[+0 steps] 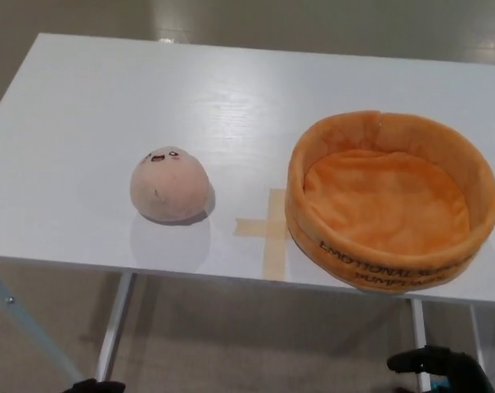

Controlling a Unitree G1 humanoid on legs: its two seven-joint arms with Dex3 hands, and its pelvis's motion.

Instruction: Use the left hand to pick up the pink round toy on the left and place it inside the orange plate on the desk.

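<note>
White desk (83,123) fills most of the head view, standing on thin metal legs (114,327) over a pale floor. On its left part rests the pink round toy (169,185), a soft dome with a small face printed near its top, sitting upright on the bare surface. A cross of tan tape (267,227) marks the desk between the toy and the orange plate (329,246), clear of the toy but, as far as can be seen, touching the plate's wall. The plate is a plush, high-walled round dish on the right part of the desk, with dark lettering along its near wall; its hollow holds nothing.

Both robot hands lie at the bottom edge of the picture, below the desk's near edge. Of the left hand (93,386) only a dark sliver shows, so it cannot be told how its fingers stand; it has hold of nothing visible. The right hand (439,367) shows more of its black body, also well apart from any object, but its finger spread cannot be read either.

Progress, judged from this layout: nothing is done. The toy is untouched and well apart from the plate. The reach, the grasp, the carry across the tape cross and the release into the plate all remain.
</note>
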